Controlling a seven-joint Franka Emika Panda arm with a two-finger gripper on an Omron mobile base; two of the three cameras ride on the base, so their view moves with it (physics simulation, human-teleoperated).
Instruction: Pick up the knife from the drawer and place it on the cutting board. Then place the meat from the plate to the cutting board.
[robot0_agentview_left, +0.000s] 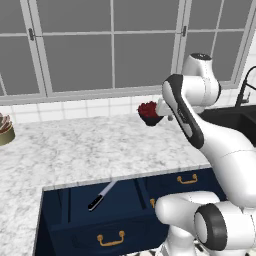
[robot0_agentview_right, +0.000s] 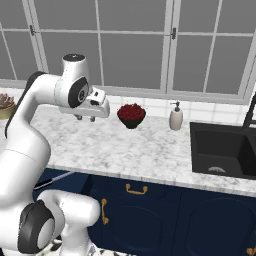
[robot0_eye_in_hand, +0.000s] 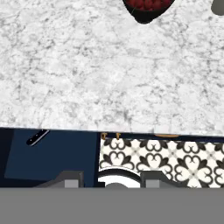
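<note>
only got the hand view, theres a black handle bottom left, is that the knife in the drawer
Observer: Yes. The left base view shows the whole knife lying in the open drawer, silver blade toward the counter edge.
Operator: wheres my hand
Observer: The hand hangs above the marble counter, well clear of the knife.
Operator: whats right of that dark bowl
Observer: In the right base view, past the bowl, a soap dispenser, then a black sink.
</note>
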